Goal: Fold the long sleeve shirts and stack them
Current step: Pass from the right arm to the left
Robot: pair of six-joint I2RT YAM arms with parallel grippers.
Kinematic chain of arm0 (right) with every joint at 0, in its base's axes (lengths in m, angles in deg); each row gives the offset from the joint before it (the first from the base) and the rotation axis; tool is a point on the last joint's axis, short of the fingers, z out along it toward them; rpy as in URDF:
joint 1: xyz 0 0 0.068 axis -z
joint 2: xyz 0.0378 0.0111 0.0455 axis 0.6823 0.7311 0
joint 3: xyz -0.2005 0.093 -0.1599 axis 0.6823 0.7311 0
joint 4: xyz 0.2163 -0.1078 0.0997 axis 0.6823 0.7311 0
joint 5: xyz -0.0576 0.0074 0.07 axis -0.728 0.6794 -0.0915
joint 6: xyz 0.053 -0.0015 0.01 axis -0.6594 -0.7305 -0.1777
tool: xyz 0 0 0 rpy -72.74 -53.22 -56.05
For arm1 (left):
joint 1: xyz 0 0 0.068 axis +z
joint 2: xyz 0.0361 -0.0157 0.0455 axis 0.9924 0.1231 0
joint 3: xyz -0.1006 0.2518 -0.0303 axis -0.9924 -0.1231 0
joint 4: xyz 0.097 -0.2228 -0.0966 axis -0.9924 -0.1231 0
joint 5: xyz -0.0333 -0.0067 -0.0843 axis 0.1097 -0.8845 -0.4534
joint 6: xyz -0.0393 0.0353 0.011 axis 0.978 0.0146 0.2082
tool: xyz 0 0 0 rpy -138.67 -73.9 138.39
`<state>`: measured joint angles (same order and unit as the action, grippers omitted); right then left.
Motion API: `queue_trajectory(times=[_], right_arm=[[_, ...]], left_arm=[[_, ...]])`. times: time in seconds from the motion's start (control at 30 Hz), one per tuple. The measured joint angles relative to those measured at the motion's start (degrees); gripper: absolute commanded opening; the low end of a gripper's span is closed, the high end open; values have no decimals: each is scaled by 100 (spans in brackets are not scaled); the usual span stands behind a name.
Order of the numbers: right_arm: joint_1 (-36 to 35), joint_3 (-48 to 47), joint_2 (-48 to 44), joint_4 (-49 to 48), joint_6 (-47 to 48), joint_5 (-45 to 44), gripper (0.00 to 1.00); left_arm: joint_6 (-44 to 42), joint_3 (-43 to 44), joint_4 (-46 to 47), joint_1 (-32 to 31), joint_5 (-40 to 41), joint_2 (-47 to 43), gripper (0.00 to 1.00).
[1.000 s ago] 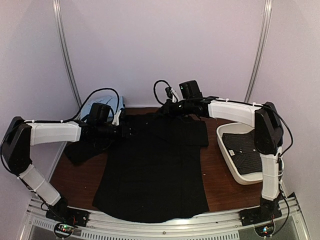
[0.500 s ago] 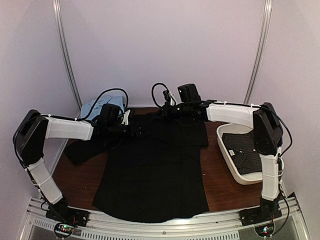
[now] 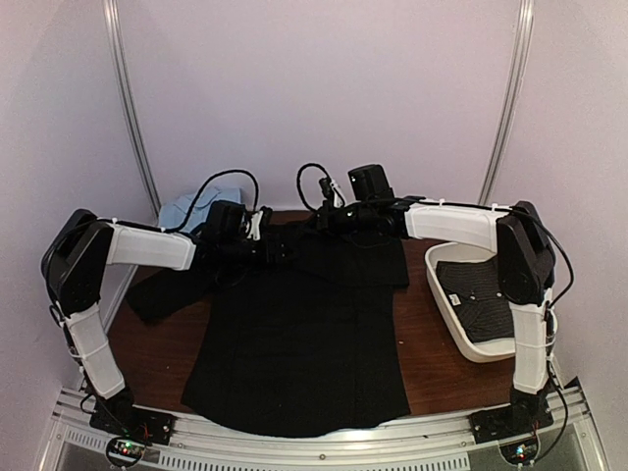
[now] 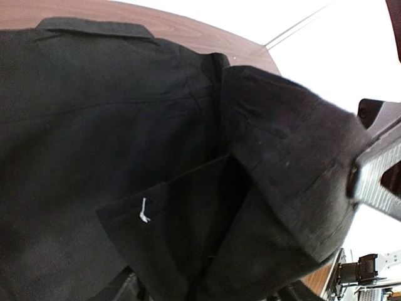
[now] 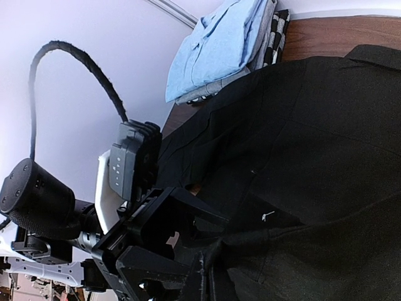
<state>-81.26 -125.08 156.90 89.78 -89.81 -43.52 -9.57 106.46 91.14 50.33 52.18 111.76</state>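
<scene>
A plain black long sleeve shirt (image 3: 304, 334) lies spread on the wooden table, collar at the far side. My right gripper (image 3: 319, 222) is shut on a raised fold of it near the collar; it also shows in the left wrist view (image 4: 369, 175). My left gripper (image 3: 280, 251) is close beside it, jaws spread wide with black cloth (image 4: 94, 125) between them. The right wrist view shows the left gripper (image 5: 175, 241) right at the bunched cloth. A second dark shirt (image 3: 481, 299) with fine pale dots lies folded in the white tray (image 3: 486, 351).
A stack of folded light blue shirts (image 3: 186, 208) sits at the back left corner, over a checkered cloth (image 5: 276, 31). The black shirt's left sleeve (image 3: 147, 294) lies out toward the table's left edge. The tray stands at the right edge.
My left arm has swung right over the shirt's shoulder, up to the right gripper. The right gripper has shifted slightly left with its fold of cloth.
</scene>
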Motion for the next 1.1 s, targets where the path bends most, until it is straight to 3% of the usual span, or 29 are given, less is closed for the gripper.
queue_trajectory(times=[0.13, 0.27, 0.33, 0.67, 1.1], right_arm=[[0, 0, 0, 9, 24, -7, 0], [0, 0, 0, 44, 42, -22, 0], [0, 9, -2, 50, 46, -44, 4], [-4, 437, -393, 284, 330, -511, 44], [-4, 2640, -2455, 684, 579, -1875, 60]], left_arm=[[-7, 96, 79, 0, 0, 42, 39], [-11, 173, 166, -4, -15, 79, 9], [-20, 181, 195, -9, -24, 90, 0], [-31, 216, 2, -13, 28, 59, 0], [-289, 1274, -1165, -13, 385, -258, 0]])
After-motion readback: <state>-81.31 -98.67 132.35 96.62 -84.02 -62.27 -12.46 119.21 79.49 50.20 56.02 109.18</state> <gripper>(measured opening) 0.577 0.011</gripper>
